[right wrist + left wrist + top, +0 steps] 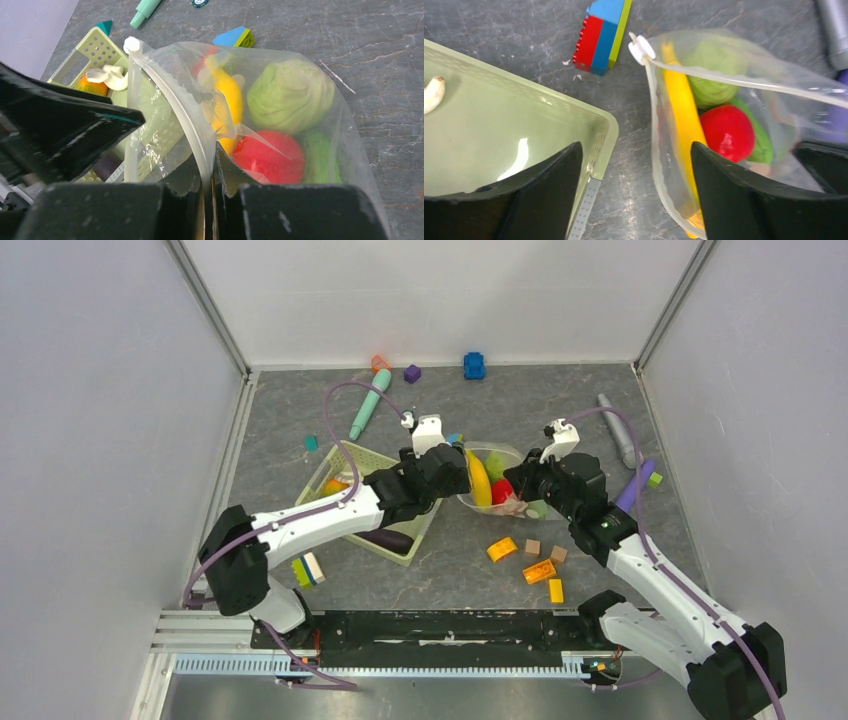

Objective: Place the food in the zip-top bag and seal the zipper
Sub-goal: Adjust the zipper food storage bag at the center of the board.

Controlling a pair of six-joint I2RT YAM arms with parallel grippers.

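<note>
Right wrist view: right claw (211,170) clamped on zipper (175,105) of zip-top bag (345,130); left claw (634,155) spread wide, empty, beside it.

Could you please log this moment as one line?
left pincer: open, beside bag | right pincer: shut on zipper | bag: unsealed, cabbage and tomato inside

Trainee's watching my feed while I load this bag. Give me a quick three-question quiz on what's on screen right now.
1. True or false: the left gripper is open and empty.
2. What is the right gripper pinching? A a building block; B the zipper of the zip-top bag; C the basket rim.
3. Name the red food inside the bag.
Key: 1 true; 2 B; 3 tomato.
</note>
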